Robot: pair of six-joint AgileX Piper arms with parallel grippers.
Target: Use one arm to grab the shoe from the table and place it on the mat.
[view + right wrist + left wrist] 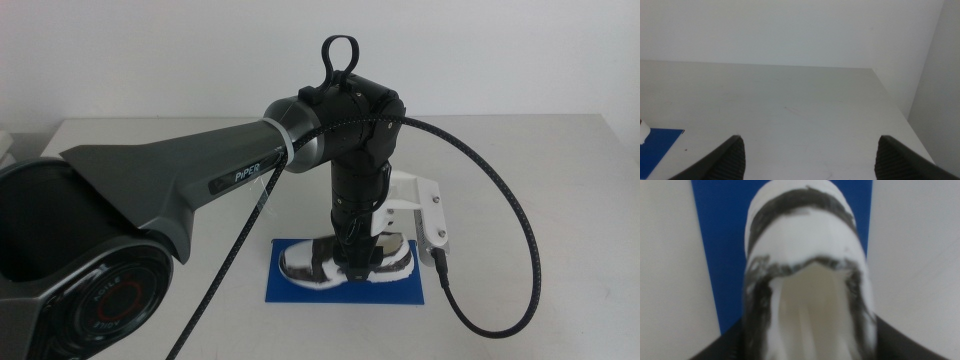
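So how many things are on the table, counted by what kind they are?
Small white sneaker with black panels: 1
Thin flat deep blue rectangular mat: 1
Total: 2, on the off-white table. The left gripper is down on the sneaker, over the mat; the right gripper waits open, apart.

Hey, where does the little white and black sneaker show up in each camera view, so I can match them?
Middle view: the small white sneaker with black panels lies on the thin deep blue rectangular mat, low and centre, under the left gripper.
Left wrist view: the sneaker fills the centre, very close and blurred, blue mat behind it.
Right wrist view: only a white sliver at the edge, possibly the sneaker.
Shared landmark: the blue mat.
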